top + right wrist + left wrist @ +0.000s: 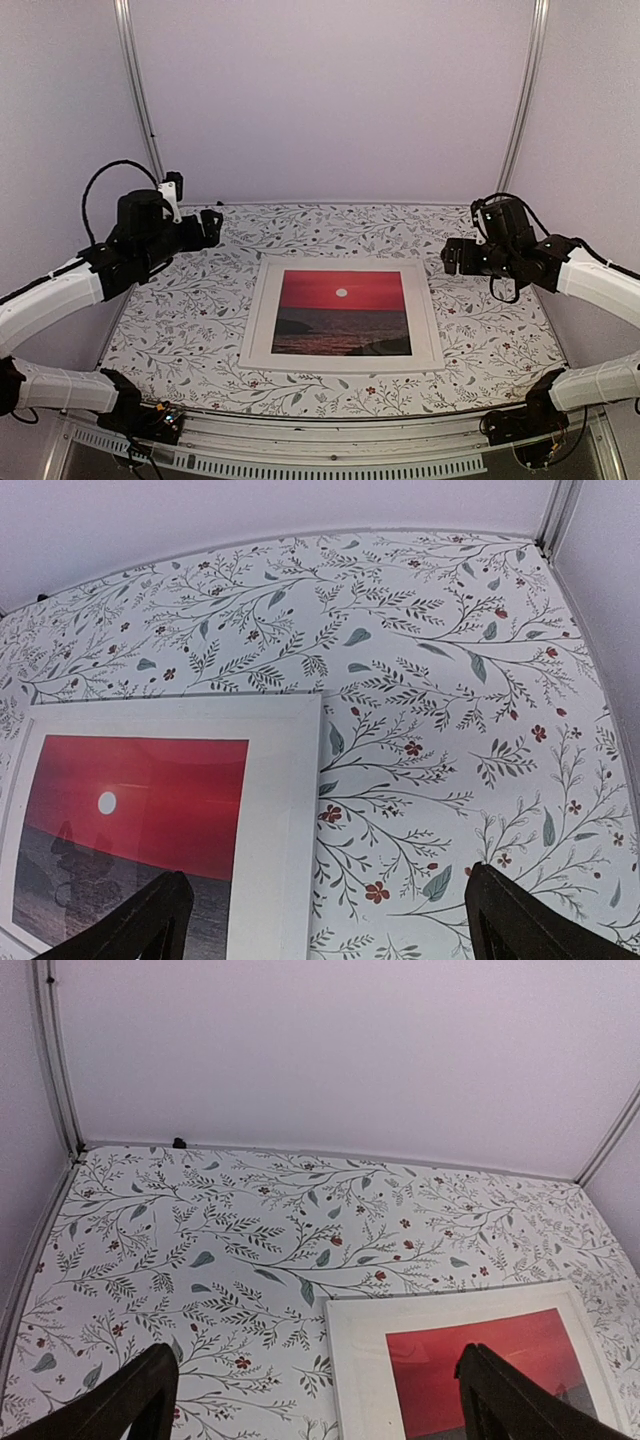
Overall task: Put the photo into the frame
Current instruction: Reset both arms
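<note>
Nearest you, mid-surface (180, 330): the frame (258, 335) lies flat, long axis L-to-R, square to the near edge. The photo (343, 313) sits inside its white border, face up, sun toward the far side, sea toward you. From these views you can't tell how much of that white border is frame and how much is mat.

Further back, level w/ the frame's far edge: the right fingers (452, 256) hang just beside the far-right corner. The left fingers (212, 228) hang a bit beyond and outboard of the far-left corner. So the frame lies inward and toward you from both, and the right side is the nearer one. Both pairs are spread wide w/ nothing between them, touching neither photo nor frame; both wrist views show the tips above a corner.

Count: 1 photo, 1 frame, 2 arms. No loose board in view.

Judgement: the photo looks seated, so the task is approx. done. If you adjust anything, go in w/ the right arm at that far-right corner.
</note>
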Controlling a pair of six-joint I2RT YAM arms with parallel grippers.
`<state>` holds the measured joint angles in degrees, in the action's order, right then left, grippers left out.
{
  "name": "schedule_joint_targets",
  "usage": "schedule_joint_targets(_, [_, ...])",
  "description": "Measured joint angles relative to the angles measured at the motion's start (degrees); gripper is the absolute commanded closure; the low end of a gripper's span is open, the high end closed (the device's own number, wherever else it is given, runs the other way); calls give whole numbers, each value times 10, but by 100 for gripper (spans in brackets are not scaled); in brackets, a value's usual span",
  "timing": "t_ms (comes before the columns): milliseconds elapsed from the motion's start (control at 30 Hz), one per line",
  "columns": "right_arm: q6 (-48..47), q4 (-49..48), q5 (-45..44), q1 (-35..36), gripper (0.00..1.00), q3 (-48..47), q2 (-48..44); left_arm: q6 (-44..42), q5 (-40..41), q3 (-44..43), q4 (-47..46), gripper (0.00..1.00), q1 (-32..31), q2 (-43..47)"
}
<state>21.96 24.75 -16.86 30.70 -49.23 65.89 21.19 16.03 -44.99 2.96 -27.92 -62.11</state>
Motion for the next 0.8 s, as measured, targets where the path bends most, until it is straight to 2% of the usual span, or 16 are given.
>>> schedule_joint_targets(467, [-54, -12, -36, -4, 1, 29, -112, -57, 4, 33, 97, 0, 0, 211])
schedule_joint_targets(800, [-56, -24, -39, -4, 1, 62, -169, -94, 30, 73, 113, 0, 0, 281])
